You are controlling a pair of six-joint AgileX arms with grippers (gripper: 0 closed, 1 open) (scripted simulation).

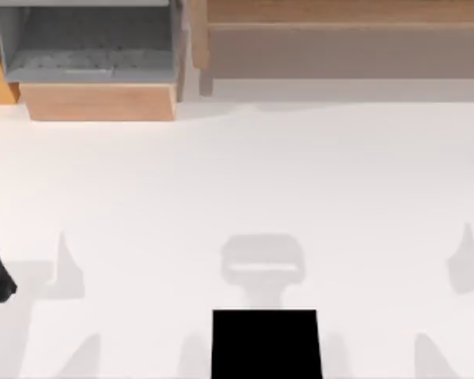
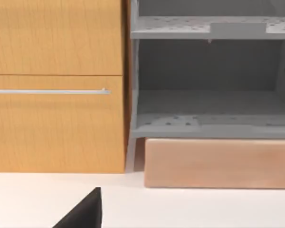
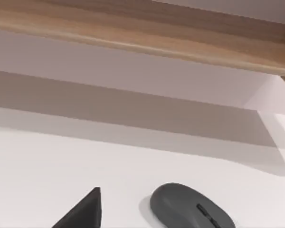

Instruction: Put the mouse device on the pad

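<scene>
No legible text, labels, brands, numbers or signs on any surface in the three views.

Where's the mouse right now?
The grey mouse lies on the white table at its far right edge in the top view, close ahead of the right wrist camera.

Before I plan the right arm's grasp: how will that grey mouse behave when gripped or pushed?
The mouse looks like a rigid shell, so probably stiff. Its smooth domed top may let fingers slip. It sits low and flat on the white table, so it would likely slide rather than roll or tip.
</scene>
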